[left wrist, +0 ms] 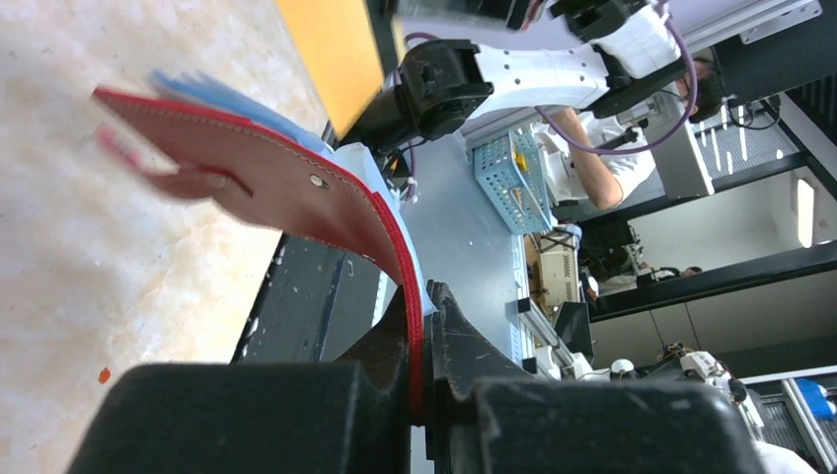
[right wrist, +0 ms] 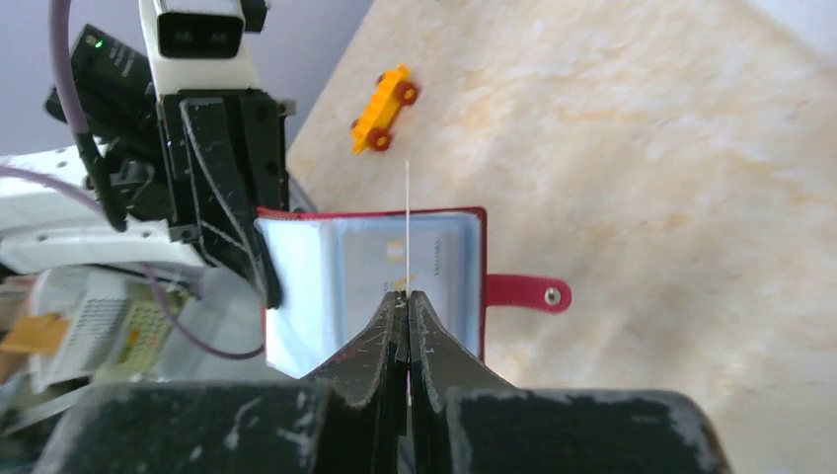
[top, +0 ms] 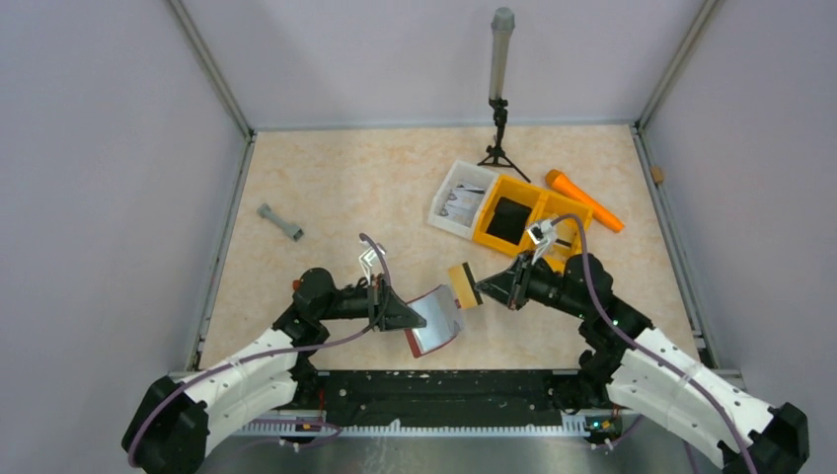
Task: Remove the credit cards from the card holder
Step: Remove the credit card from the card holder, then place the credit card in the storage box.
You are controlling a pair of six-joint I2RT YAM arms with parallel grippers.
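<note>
The left claw (top: 415, 316) is clamped on one edge of the open card holder (top: 441, 321). The holder curves away ahead of its fingertips, with the snap tab (right wrist: 523, 293) sticking out on the far side. The right claw (top: 486, 288) is pinched together on a single credit card (top: 462, 284), held just in front of the holder. A second card (right wrist: 367, 267) sits in a holder pocket.

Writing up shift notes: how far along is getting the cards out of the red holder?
Done: the dark red leather folding card holder is spread open, its edge clamped in the left gripper. In hand: the right gripper has its jaws shut on one thin yellowish card with a dark stripe, which looks just clear of the holder. Left: at least one pale card shows in a clear sleeve inside.
</note>
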